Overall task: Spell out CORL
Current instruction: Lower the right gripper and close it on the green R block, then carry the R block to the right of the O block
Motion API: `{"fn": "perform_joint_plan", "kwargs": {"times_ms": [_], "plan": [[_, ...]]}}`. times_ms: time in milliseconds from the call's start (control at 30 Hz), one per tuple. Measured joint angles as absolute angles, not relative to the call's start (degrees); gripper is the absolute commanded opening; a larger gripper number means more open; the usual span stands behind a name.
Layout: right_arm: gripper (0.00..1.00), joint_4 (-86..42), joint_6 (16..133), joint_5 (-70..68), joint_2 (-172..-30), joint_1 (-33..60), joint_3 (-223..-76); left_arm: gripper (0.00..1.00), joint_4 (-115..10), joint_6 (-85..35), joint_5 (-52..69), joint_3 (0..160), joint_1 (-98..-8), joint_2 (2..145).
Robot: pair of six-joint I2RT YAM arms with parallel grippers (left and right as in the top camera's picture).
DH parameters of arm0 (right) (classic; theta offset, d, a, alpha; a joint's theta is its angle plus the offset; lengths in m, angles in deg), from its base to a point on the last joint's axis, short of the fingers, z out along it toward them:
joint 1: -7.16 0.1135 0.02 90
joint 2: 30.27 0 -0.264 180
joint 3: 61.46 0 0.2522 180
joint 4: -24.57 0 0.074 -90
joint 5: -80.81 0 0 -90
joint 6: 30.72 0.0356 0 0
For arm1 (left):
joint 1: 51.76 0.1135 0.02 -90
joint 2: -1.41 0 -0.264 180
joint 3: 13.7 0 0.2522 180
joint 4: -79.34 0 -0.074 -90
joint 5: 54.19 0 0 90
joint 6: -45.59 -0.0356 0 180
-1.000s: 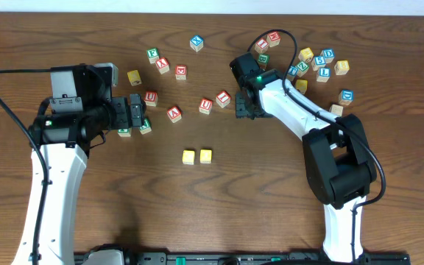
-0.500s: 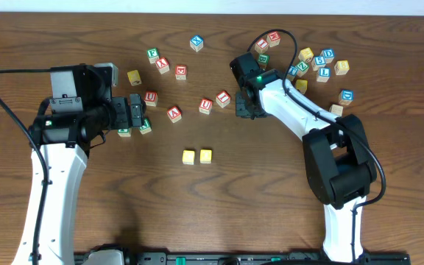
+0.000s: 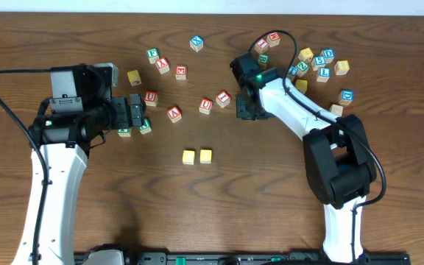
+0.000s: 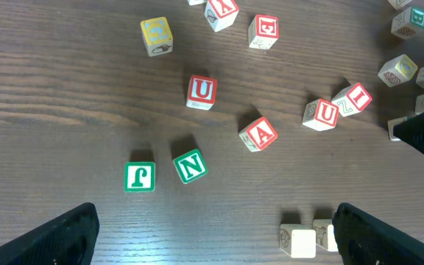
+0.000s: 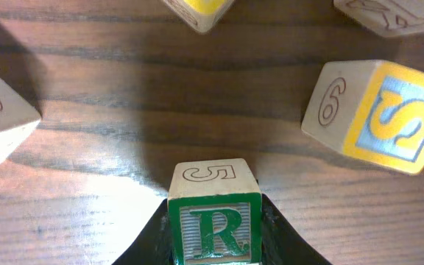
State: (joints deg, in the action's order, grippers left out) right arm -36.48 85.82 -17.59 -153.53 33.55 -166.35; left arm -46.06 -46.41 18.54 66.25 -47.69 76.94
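End effector on the right [image 3: 245, 108] pinches the R cube [image 5: 214, 230]; left end effector [image 4: 218, 237] gapes.

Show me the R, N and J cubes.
R cube [image 5: 214, 230], right wrist view, its green-lettered face.
N cube [image 4: 191, 166], left wrist view, its green-lettered face.
J cube [image 4: 139, 177], left wrist view, its green-lettered face.

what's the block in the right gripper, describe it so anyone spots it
Follow the right arm to its gripper, right of the red-lettered cubes. The cube clamped there shows a green R in a green frame, a 5 on its adjoining face; nearby cubes show yellow or bare wood.
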Motion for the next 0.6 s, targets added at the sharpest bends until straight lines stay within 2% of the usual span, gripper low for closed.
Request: {"fn": "perform_joint_plan", "kwargs": {"times_ms": [233,367,600], "plan": [[0.10,-42.30,85.82,-16.48,-151.23,33.99,-169.89,1.00,-46.06,-46.41,18.54,66.25,-47.69,76.94],[0.01,-45.16,85.82,-16.37,-145.88,35.04,-170.00,1.00,-46.08,-46.41,18.54,66.25,-47.69,76.94],[0.01,-49.11,87.00,-18.03,-137.77,39.76,-170.79,1.00,-46.06,-46.41,18.54,66.25,-47.69,76.94]]}}
